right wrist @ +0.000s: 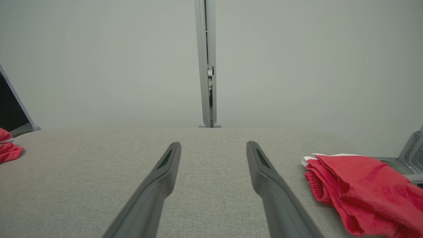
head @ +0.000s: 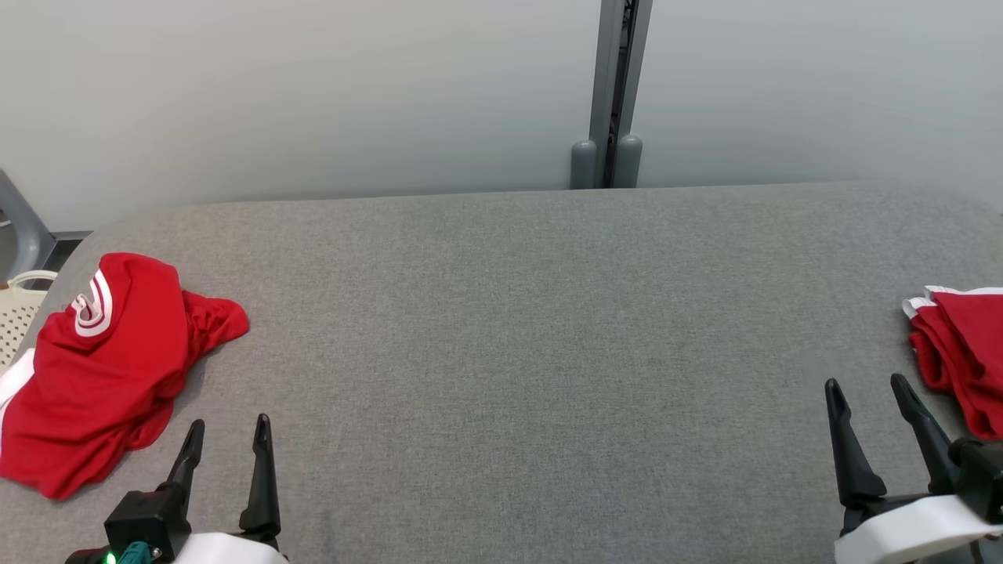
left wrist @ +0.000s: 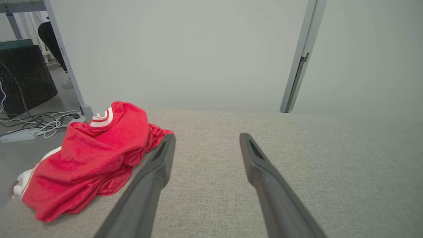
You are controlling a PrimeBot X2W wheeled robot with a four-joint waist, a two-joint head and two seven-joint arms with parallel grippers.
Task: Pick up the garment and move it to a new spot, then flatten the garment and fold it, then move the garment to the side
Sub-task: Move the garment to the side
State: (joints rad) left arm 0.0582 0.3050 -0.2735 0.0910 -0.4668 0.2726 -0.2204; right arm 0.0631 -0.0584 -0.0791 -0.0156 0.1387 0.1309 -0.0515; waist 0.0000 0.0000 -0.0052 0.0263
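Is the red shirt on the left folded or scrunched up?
Scrunched up: the red shirt with white-striped collar lies in a wrinkly heap on the grey cloth table.

Grey fabric table; crumpled red garment left edge; folded red cloth right edge

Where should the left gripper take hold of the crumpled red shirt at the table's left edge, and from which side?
Probably the bunched fold jutting toward the middle of the table: it stands raised and free, while the near hem lies flat. The left gripper, jaws open, sits beside the shirt, so come from above on that inner side.
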